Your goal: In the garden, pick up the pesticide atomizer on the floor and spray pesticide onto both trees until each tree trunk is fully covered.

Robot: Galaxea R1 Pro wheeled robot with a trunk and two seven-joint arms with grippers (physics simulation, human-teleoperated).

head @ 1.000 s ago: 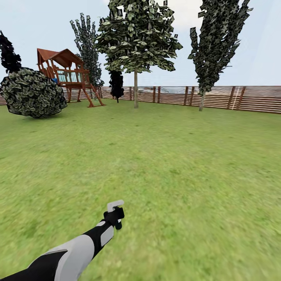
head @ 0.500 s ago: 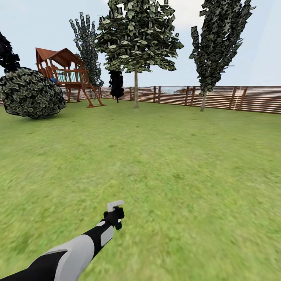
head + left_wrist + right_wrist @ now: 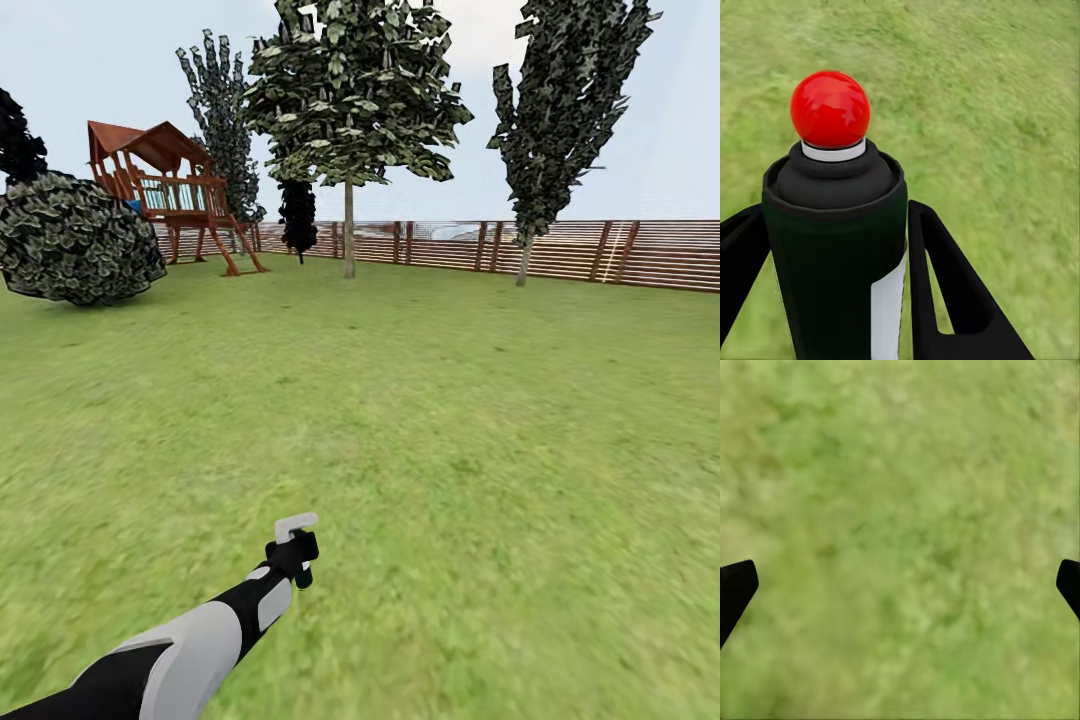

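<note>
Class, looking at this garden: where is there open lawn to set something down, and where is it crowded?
Free: the broad lawn ahead of the left gripper, which holds the atomizer, up to the fence. Crowded: the far left, where the round bush, playset and nearer tree stand.

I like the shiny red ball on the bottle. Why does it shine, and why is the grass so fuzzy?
Left wrist view: the red ball atop the pesticide atomizer carries pale glare spots, while the grass behind is soft. Right wrist view: the grass is a smeared green blur. Head view: near grass is fuzzy, yet the fence looks crisp.
</note>
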